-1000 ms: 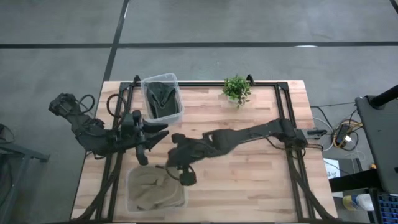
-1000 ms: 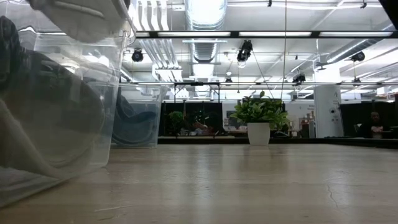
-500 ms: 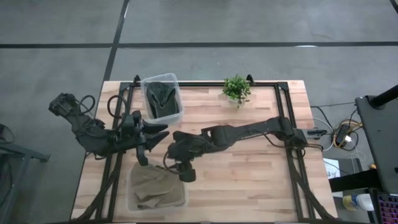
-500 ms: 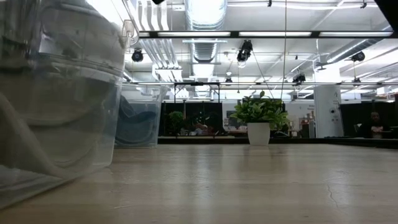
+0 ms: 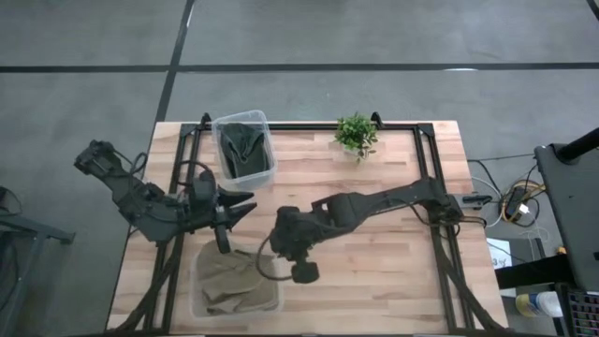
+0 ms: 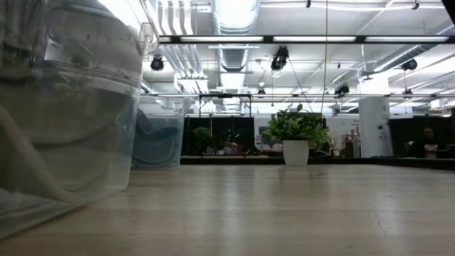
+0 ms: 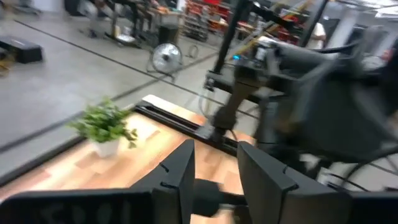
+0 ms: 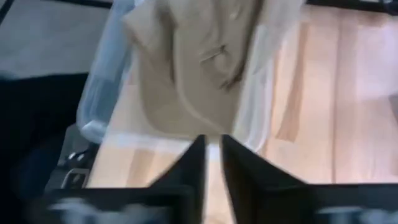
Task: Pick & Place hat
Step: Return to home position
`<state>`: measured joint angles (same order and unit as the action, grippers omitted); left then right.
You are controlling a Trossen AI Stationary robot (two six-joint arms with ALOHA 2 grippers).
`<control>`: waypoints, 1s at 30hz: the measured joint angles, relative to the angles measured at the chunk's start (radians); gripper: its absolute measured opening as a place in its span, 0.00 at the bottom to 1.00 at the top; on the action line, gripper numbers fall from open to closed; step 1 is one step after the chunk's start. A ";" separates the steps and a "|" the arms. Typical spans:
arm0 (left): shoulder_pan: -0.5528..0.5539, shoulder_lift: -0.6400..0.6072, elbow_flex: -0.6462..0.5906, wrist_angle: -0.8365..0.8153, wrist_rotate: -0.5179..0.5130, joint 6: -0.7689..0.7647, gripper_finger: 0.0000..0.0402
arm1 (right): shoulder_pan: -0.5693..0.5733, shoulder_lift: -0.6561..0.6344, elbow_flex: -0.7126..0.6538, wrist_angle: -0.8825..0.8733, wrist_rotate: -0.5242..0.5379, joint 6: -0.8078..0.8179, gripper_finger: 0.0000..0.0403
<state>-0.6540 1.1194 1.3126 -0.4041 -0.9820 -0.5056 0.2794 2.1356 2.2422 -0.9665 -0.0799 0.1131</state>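
Observation:
A tan hat [image 5: 229,285] lies crumpled inside the clear bin [image 5: 197,271] at the table's near-left; the right wrist view looks down on the tan hat [image 8: 199,68]. In the low view the clear bin [image 6: 71,107] fills the left side. My right gripper [image 5: 301,271] hangs over bare table just right of that bin, and its fingers stand a narrow gap apart [image 8: 212,155], holding nothing. My left gripper [image 5: 236,220] hovers open just beyond the bin's far edge, also seen in the wrist view [image 7: 214,168].
A second clear bin [image 5: 243,150] with a dark hat stands at the far edge, left of centre. A small potted plant [image 5: 357,134] sits at the far edge, seen too in the low view [image 6: 296,135]. Bare wood stretches over the table's right half.
My right gripper let go of the tan hat, which dropped and settled into the near bin. The gripper then drew away from over the bin toward the table's right. My left gripper shifted slightly toward the near bin.

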 joint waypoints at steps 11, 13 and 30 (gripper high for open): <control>-0.002 -0.010 -0.093 -0.003 -0.082 0.035 0.02 | 0.112 -0.054 -0.003 -0.023 0.070 -0.011 0.02; -0.002 -0.014 -0.112 -0.001 -0.082 0.033 0.01 | 0.136 -0.076 -0.007 0.003 0.128 -0.035 0.02; -0.044 -0.280 -0.503 0.249 0.147 0.168 0.00 | 0.307 -0.462 -0.503 0.453 0.244 -0.142 0.02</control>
<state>-0.6983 0.8398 0.8091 -0.1549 -0.8345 -0.3371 0.5861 1.6741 1.7396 -0.5135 0.1640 -0.0292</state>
